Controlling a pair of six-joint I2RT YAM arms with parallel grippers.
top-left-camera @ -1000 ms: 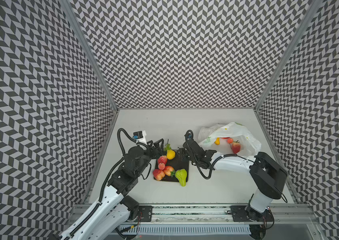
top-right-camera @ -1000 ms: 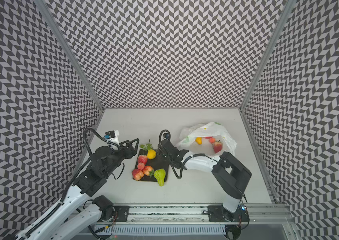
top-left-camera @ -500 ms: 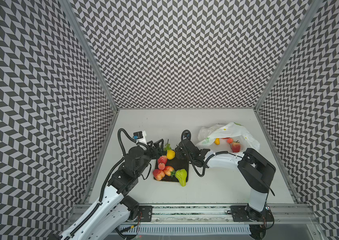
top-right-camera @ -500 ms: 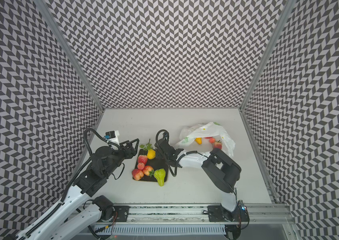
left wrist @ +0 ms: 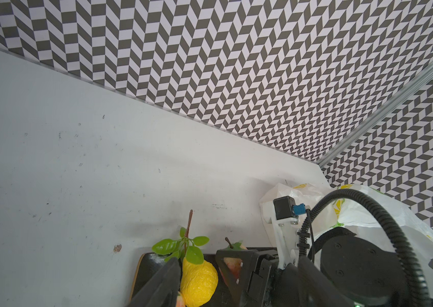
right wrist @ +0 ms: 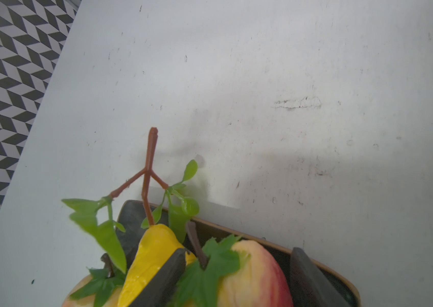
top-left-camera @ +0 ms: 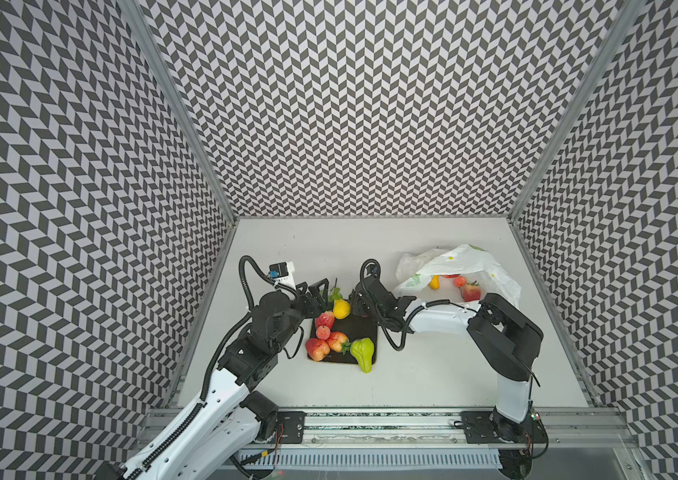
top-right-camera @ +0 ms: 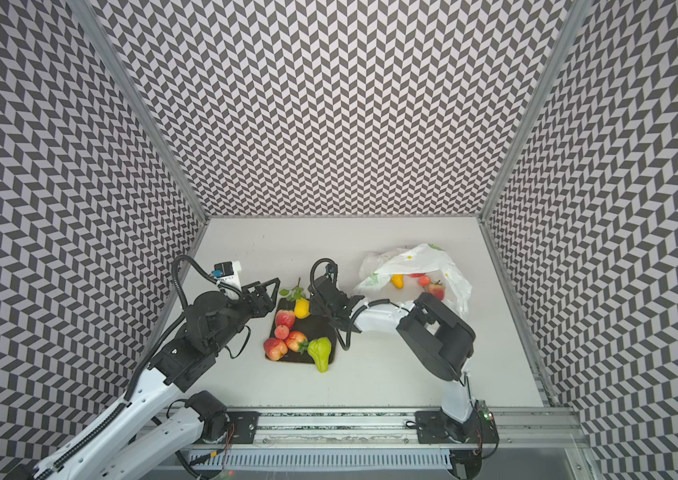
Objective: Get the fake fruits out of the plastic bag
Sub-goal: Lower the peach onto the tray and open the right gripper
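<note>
With the right hand (right wrist: 238,252) beside the thin translucent white plastic bag printed with lemon slices (top-left-camera: 468,259), at the far corner of the dark square plate (top-left-camera: 360,329), its fingers stand apart on either side of a glossy red-yellow plastic peach (right wrist: 255,271). The peach sits on the plate next to the yellow plastic lemon with a leafy twig (right wrist: 146,265). One finger meets only the peach's leaf, so the hold looks released, and I judge this fruit delivered.

Against a second ago, only the right arm differs: its elbow has folded in and the hand has come slightly further over the plate. The left hand (top-right-camera: 268,287) hangs where it was at the plate's other far corner, fingers parted and empty. The lemon, peaches and lime-green pear (top-left-camera: 362,354) on the plate lie as before.

The bag has not shifted on the white worktop (top-left-camera: 412,374), far right. Through its mouth an orange pear (top-left-camera: 434,282), a red strawberry (top-left-camera: 471,292) and two smaller red fruits show, so the task is unfinished.
</note>
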